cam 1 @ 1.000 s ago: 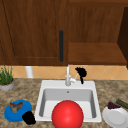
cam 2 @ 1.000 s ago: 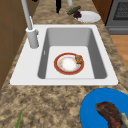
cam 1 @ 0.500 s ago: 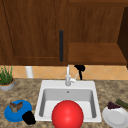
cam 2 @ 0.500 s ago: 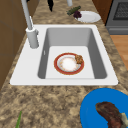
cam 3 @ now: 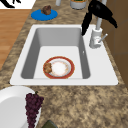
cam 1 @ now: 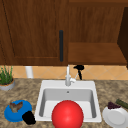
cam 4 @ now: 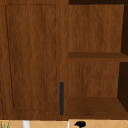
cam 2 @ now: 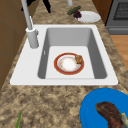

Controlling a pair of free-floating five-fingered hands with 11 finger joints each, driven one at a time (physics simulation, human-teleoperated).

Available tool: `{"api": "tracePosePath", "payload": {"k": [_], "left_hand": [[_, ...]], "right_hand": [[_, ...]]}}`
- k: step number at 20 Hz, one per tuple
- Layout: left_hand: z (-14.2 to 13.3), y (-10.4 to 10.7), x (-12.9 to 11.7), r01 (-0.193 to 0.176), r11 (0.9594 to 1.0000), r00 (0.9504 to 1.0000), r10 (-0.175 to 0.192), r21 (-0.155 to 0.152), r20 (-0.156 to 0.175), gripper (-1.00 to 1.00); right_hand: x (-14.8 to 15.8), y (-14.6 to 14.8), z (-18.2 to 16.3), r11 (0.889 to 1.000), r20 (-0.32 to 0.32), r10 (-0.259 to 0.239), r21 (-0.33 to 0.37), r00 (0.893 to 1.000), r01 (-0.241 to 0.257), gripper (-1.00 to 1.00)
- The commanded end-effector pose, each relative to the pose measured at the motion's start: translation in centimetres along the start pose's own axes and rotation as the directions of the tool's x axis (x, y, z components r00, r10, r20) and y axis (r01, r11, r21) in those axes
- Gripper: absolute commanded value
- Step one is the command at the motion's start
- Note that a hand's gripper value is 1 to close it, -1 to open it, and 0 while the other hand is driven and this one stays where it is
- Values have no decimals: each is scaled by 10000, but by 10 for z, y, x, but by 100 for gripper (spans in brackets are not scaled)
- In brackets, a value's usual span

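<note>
faucet: the faucet stands just left of the right robot hand, blocking that side.
above: the cabinet shelf hangs close overhead.
below: open sink basin, with the red plate on its floor.

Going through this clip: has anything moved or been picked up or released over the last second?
Almost nothing changed. The right hand still hovers by the faucet, perhaps shifted very slightly; it holds nothing. The left hand stays beside the blue plate. The red-rimmed plate in the sink and the white plate with grapes are as before.
</note>
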Motion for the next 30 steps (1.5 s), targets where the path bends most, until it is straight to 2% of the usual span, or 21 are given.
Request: {"api": "tracePosePath", "payload": {"k": [1, 4, 7, 11, 15, 20, 21, 22, 24, 25, 27, 28, 29, 30], "left_hand": [[0, 0, 0, 0, 10000, 10000, 0, 0, 0, 0], [0, 0, 0, 0, 10000, 10000, 0, 0, 0, 0], [0, 0, 0, 0, 10000, 10000, 0, 0, 0, 0], [0, 0, 0, 0, 10000, 10000, 0, 0, 0, 0], [0, 0, 0, 0, 10000, 10000, 0, 0, 0, 0], [0, 0, 0, 0, 10000, 10000, 0, 0, 0, 0], [0, 0, 0, 0, 10000, 10000, 0, 0, 0, 0], [0, 0, 0, 0, 10000, 10000, 0, 0, 0, 0], [0, 0, 0, 0, 10000, 10000, 0, 0, 0, 0], [0, 0, 0, 0, 10000, 10000, 0, 0, 0, 0], [0, 0, 0, 0, 10000, 10000, 0, 0, 0, 0], [0, 0, 0, 0, 10000, 10000, 0, 0, 0, 0], [0, 0, 0, 0, 10000, 10000, 0, 0, 0, 0], [0, 0, 0, 0, 10000, 10000, 0, 0, 0, 0]], "right_hand": [[2, -1, -8, 9903, -157, 314, 1362, 9994, -289, -100], [1, -2, -17, 9754, -186, 225, 2195, 9996, -179, -100], [0, -1, -27, 9534, -238, 79, 3016, 9997, -4, -100], [-3, 0, -41, 9129, -336, -76, 4076, 9994, 206, -100], [-6, 2, -54, 8621, -463, -248, 5047, 9986, 448, -100], [-11, 9, -79, 8268, -481, -463, 5587, 9978, 653, -100], [-10, 11, -85, 8171, -534, -547, 5715, 9971, 755, 100], [-7, 11, -93, 8238, -429, -430, 5637, 9982, 597, 100], [-5, 23, -99, 8360, -374, -632, 5438, 9973, 733, 100], [-10, 35, -96, 8469, -257, -538, 5284, 9982, 593, 100], [-13, 49, -98, 8637, -301, -576, 4998, 9979, 649, 100], [-15, 53, -96, 8744, -313, -634, 4801, 9975, 706, 100], [-19, 53, -94, 8973, -275, -840, 4326, 9961, 876, 100], [-20, 52, -94, 9112, -195, -908, 4019, 9957, 909, 100]]}}
